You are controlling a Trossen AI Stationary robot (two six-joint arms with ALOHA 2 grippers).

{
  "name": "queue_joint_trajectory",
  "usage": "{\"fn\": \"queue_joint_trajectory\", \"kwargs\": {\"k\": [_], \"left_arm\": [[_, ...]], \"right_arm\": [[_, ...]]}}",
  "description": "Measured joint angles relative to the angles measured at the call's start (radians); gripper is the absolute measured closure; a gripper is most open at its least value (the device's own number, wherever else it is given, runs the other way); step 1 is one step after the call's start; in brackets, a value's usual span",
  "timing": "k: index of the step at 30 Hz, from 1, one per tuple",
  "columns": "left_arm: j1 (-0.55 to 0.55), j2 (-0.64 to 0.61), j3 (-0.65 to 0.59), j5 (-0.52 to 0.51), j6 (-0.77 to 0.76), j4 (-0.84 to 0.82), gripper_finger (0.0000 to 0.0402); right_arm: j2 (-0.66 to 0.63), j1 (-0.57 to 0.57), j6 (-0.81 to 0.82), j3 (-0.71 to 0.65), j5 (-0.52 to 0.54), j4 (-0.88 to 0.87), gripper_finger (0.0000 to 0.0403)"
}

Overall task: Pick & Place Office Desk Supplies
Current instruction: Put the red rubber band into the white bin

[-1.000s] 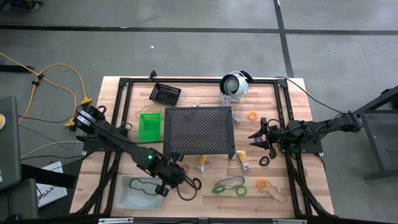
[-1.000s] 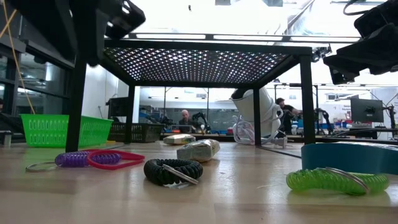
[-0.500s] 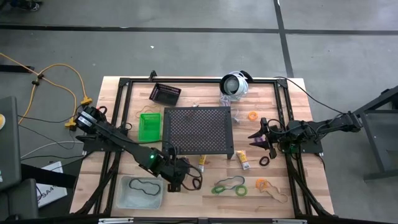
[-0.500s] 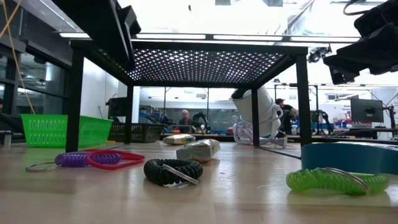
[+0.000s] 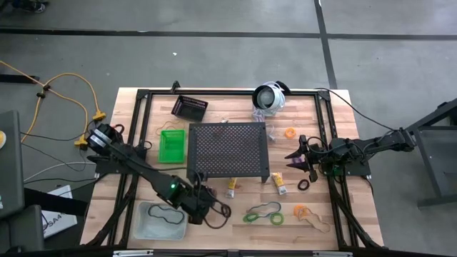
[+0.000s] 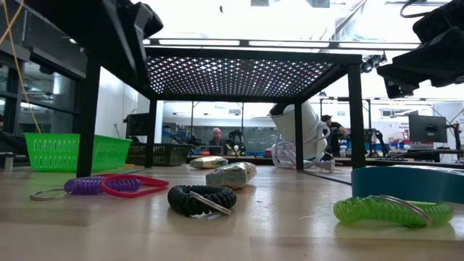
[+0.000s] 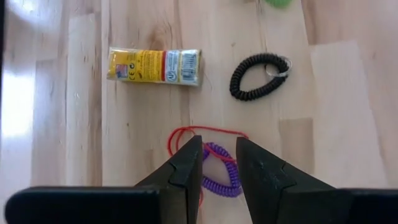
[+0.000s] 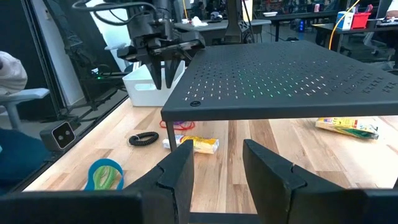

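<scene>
**Left gripper above purple and red loops, right gripper parked at the far side**

On the wooden tabletop (image 5: 136, 153), starting at the left: clear bin (image 5: 161, 220) near the front edge with a dark loop lying inside it. Behind it, green bin (image 5: 171, 145) just beside the left edge of the black metal stand (image 5: 228, 150), and black bin (image 5: 189, 107) farther back.

Left gripper (image 7: 218, 163) poised above the tabletop in front of the stand, between the clear bin and the loose supplies. Jaws apart with a narrow gap, nothing clamped between them. Directly below in the wrist view: purple coil loop (image 7: 222, 177) and thin red loop (image 7: 186, 138), overlapping. Beyond them, a yellow tube (image 7: 154, 66) lying flat, and a black coil loop (image 7: 255, 78) with a metal ring, apart from the tube.

Further right along the front: green loops (image 5: 263, 215), then orange and tan bands (image 5: 305, 214). Second yellow tube (image 5: 278, 183) just off the stand's front right corner. Round white device (image 5: 270, 97) at the back, an orange loop (image 5: 290, 133) in front of it.

Right gripper (image 5: 298, 159) at the right side, pointing toward the stand, a small black ring (image 5: 303, 185) near it on the wood. Jaws apart, empty.
</scene>
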Motion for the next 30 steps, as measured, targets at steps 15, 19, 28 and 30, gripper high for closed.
{"fn": "queue_joint_trajectory", "kwargs": {"k": [15, 19, 28, 30], "left_arm": [[-0.005, 0.001, 0.045, -0.062, 0.176, 0.001, 0.0309], [-0.005, 0.0, 0.07, -0.065, 0.198, 0.003, 0.0309], [-0.018, 0.002, 0.072, -0.09, 0.233, 0.036, 0.0309], [-0.029, 0.003, 0.073, -0.09, 0.293, 0.039, 0.0309]], "right_arm": [[0.0, 0.0, 0.0, 0.0, 0.0, 0.0, 0.0277], [0.0, 0.0, 0.0, 0.0, 0.0, 0.0, 0.0277], [0.0, 0.0, 0.0, 0.0, 0.0, 0.0, 0.0277], [0.0, 0.0, 0.0, 0.0, 0.0, 0.0, 0.0277]]}}
